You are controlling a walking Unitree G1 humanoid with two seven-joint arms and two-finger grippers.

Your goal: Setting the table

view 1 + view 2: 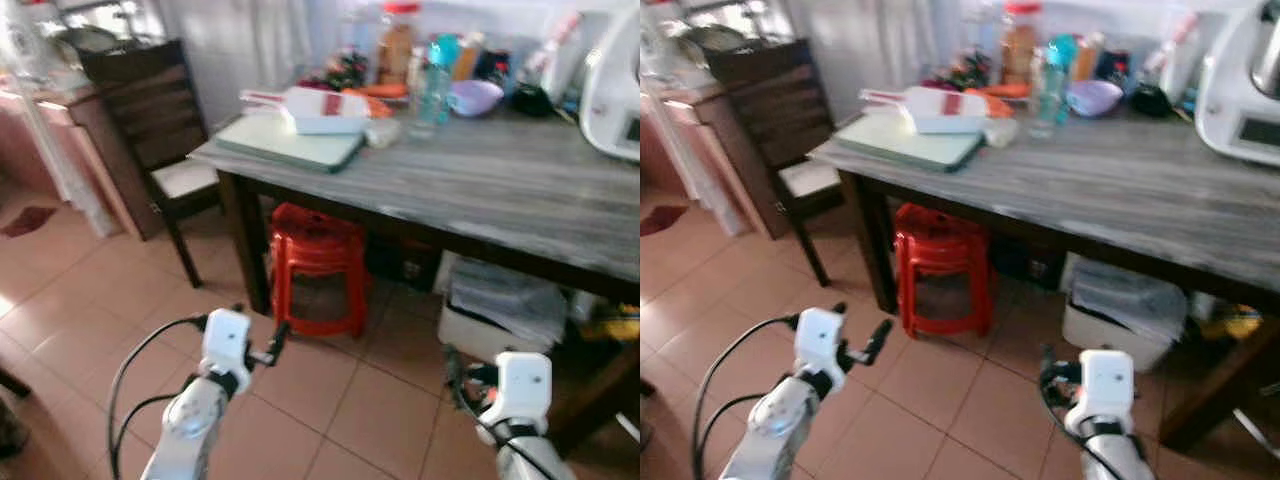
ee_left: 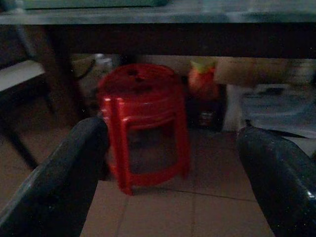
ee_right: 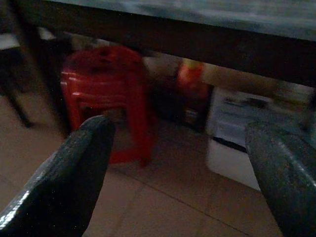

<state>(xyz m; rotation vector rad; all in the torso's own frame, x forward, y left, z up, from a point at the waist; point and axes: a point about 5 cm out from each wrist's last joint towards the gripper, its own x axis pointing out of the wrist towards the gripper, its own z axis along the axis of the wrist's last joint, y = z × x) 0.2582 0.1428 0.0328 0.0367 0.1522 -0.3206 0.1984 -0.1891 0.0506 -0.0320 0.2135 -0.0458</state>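
The table (image 1: 480, 190) stands ahead of the robot, a grey wooden top on dark legs, its near edge running from the left corner down to the right. In the left eye view a green board (image 1: 290, 143) lies at the left corner, almost at the edge, with a white dish (image 1: 322, 110) on it. Bottles (image 1: 432, 85), a purple bowl (image 1: 474, 97) and other small things crowd the far side, and a white machine (image 1: 615, 95) stands at the right. The near part of the top is bare. A dark chair (image 1: 160, 140) stands left of the table. Under the table is a red stool (image 1: 315, 265) and a white box (image 1: 495, 320). The tiled floor (image 1: 100, 310) between robot and table is open. Both arms are low, before the table's edge.

In the right eye view the left gripper (image 1: 875, 340) points to the stool, and the right gripper (image 1: 1048, 372) is near the box.

In the left wrist view the two fingers (image 2: 59, 182) are wide apart, with the stool between them, further away.

In the right wrist view the fingers (image 3: 64, 182) are also far apart, nothing between them, and the dark table edge runs above.
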